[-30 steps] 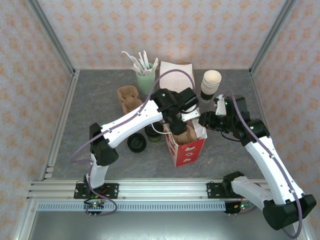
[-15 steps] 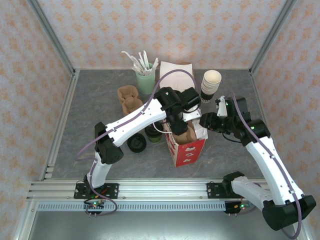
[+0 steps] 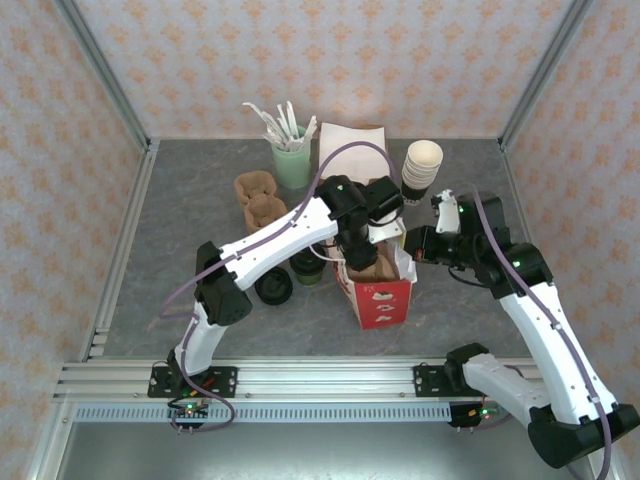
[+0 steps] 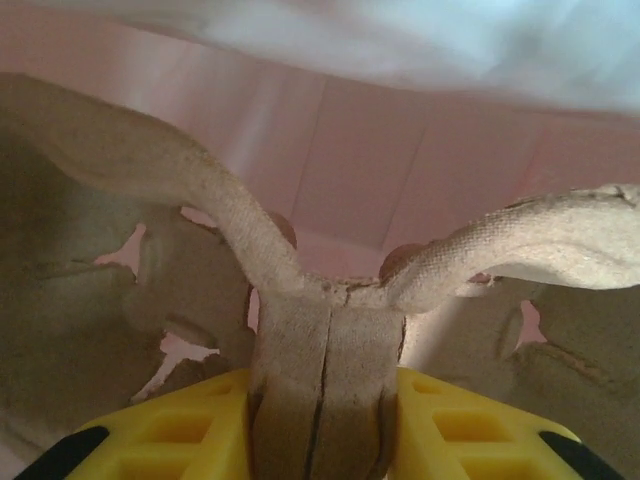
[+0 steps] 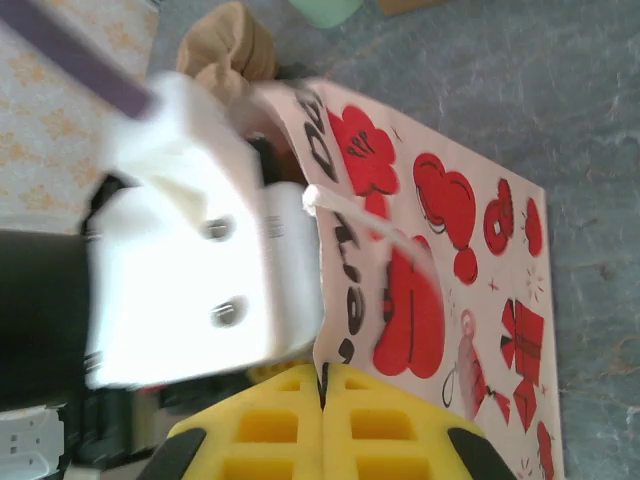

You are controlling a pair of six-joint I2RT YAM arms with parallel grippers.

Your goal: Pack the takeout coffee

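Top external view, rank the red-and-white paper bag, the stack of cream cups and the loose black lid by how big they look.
1. red-and-white paper bag, clearly largest, though partly covered.
2. stack of cream cups.
3. loose black lid, only a little smaller than the stack.

Robot lab cell dressed as a café counter, aluminium frame rail [image 3: 300,378] with left arm [image 3: 280,235] and right arm [image 3: 545,325] bolted on, wallpaper-print panels [image 3: 330,60], grey table [image 3: 190,215], props: stack of paper cups [image 3: 421,168], paper bag [image 3: 385,300], cardboard cup carriers [image 3: 262,210], cup of stirrers [image 3: 292,165]
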